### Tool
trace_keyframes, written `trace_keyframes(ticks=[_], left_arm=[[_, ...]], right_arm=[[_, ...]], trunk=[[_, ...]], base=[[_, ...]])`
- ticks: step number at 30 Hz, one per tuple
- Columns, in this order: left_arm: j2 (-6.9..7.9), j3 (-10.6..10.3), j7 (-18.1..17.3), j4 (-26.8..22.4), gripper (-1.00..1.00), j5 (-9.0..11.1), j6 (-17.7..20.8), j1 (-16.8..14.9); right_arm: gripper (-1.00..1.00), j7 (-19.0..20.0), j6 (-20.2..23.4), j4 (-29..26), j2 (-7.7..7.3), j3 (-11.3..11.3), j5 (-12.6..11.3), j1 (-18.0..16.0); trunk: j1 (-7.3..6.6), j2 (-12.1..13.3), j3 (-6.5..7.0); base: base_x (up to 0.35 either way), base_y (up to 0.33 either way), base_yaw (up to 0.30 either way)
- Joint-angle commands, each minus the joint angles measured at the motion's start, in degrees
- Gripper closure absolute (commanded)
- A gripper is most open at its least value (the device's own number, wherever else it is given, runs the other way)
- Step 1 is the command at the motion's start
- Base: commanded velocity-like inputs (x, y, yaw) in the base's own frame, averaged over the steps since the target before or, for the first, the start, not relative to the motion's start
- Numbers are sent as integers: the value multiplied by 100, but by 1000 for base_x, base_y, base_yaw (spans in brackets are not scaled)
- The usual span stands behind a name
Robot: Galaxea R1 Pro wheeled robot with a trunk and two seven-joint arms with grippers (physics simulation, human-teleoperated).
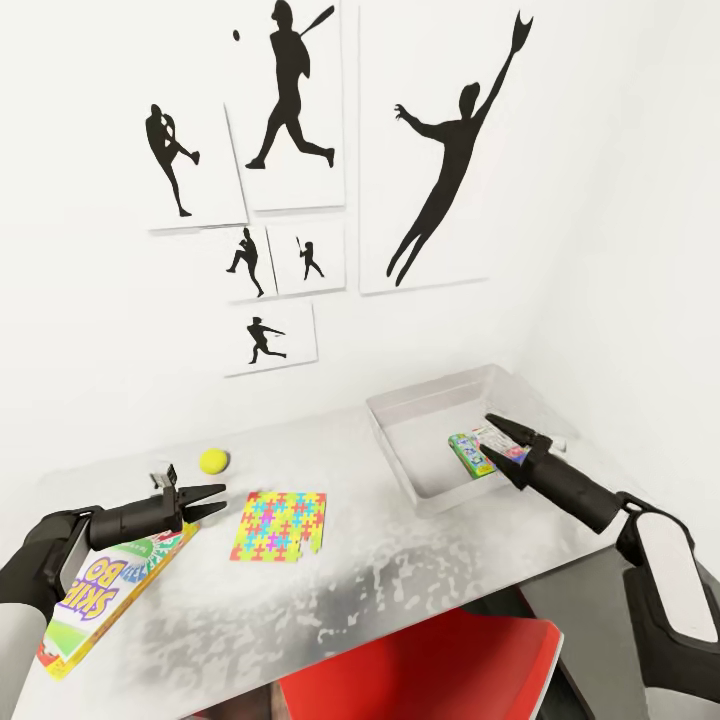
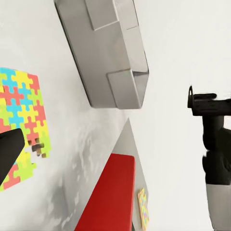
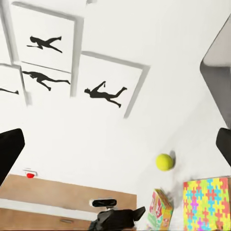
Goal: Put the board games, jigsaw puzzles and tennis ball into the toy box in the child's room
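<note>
Farthest from the light grey sloping-sided toy box (image 1: 425, 470) on the white table (image 1: 400, 590), we see our left gripper (image 1: 205, 497) hovering with its fingers spread wide and empty over the green-edged cartoon-printed board game (image 1: 100, 600), probably lining up to grasp it. Nearer the box lie the small yellow-green tennis ball (image 1: 213, 460) and the flat multicoloured jigsaw puzzle (image 1: 279, 526), both not yet put away. Over the box our right gripper (image 1: 500, 443) hangs with fingers spread wide, holding nothing, just above a small blue-and-green printed box (image 1: 468, 452) lying inside, seemingly just released there.
</note>
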Motion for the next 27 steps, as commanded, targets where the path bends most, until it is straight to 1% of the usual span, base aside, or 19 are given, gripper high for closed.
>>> trace_keyframes(ticks=[1,2,3,8,9,12,13,15,18,20,27], left_arm=[[1,0,-19,1,-100,1,58,-4],[1,0,-18,0,-100,1,59,-4],[-2,-1,-18,-1,-100,1,57,-4],[-5,-1,-14,0,-100,1,53,-4],[-6,0,-12,1,-100,1,53,-4],[-6,-3,-10,1,-100,1,52,-4],[-10,-5,-9,0,-100,1,50,-4],[-11,-5,-6,2,-100,1,48,-4],[-14,-3,-2,2,-100,1,45,-4],[-10,-1,0,3,-100,1,44,-4],[-2,0,-7,2,-100,1,46,-4]], right_arm=[[-100,121,25,-40,21,13,51,75],[-100,173,25,-70,44,35,48,135],[-100,253,25,-111,100,71,50,226],[-100,355,25,-159,258,121,74,402],[-100,379,25,-168,310,135,82,521],[-100,401,25,-178,380,172,97,768],[-100,410,25,-174,416,221,110,940],[-100,417,19,-158,449,306,122,1147],[-100,427,-164,-152,455,397,129,1284],[-100,448,-282,-160,431,446,128,1330],[-100,533,-407,-186,447,498,134,1372]], trunk=[[4,-10,-10],[4,-10,-10],[4,-10,-10],[4,-10,-10],[4,-10,-10],[4,-10,-10],[4,-10,-10],[4,-10,-9],[4,-10,3],[4,-10,18],[4,-10,79]], base=[[0,0,0],[0,0,0],[0,0,0],[0,0,0],[0,0,0],[0,0,0],[0,0,0],[0,0,0],[0,0,0],[0,0,0],[0,0,0]])
